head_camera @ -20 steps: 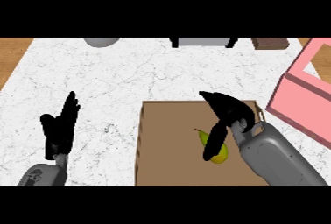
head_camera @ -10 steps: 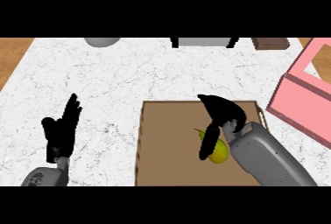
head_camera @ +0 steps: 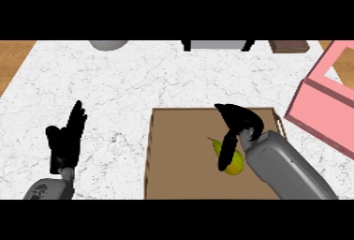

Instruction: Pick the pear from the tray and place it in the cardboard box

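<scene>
A yellow-green pear lies on the brown tray, right of its middle. My right hand hangs over the tray just beyond the pear, fingers arched and apart from the fruit. Its thumb reaches down along the pear's left side and partly covers it. The grey right forearm hides the tray's right part. The pink cardboard box stands open at the right edge, beside the tray. My left hand rests open at the lower left, fingers up, over the white counter.
Along the counter's far edge are a grey round object, a grey item with black legs and a small brown block. White marble counter lies between the tray and these.
My right hand and forearm have crept slightly left over the pear, with the thumb now lying along it. The pear, tray and left hand stay where they were.
</scene>
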`<state>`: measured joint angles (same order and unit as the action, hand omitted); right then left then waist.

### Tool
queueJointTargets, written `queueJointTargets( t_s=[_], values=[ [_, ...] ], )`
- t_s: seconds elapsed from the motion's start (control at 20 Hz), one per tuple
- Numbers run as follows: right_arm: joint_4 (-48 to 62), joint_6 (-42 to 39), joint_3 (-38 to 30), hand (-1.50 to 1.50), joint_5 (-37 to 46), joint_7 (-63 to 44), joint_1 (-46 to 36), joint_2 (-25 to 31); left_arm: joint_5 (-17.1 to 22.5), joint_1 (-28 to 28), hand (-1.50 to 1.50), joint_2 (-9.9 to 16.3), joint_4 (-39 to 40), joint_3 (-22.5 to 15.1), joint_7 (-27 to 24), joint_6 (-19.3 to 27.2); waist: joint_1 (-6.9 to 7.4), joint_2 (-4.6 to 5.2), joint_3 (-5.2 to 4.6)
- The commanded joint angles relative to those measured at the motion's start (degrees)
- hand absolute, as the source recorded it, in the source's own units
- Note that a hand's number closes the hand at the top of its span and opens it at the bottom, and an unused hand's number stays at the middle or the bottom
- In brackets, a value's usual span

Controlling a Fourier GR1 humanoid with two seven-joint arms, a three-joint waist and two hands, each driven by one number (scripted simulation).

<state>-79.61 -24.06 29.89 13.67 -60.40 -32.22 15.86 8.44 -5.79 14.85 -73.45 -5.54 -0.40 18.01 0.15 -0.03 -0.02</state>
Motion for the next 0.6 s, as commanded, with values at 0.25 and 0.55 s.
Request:
queueJointTargets(
  t_s=[0.25, 0.55],
  values=[
    [2.75, -2.22, 0.41, -1.5, 5.0, -4.91, 1.6, -3.78, -1.9, -0.26, 0.0, -2.3, -2.59, -0.51, 2.91, 1.14, 0.0, -0.06, 0.02],
    [4.48, -2.77, -2.24, -1.5, 7.9, -1.92, 3.65, -4.39, -1.31, -0.61, 0.0, -1.25, 2.82, 3.19, -1.75, -2.57, -0.15, 0.04, -0.01]
  ],
)
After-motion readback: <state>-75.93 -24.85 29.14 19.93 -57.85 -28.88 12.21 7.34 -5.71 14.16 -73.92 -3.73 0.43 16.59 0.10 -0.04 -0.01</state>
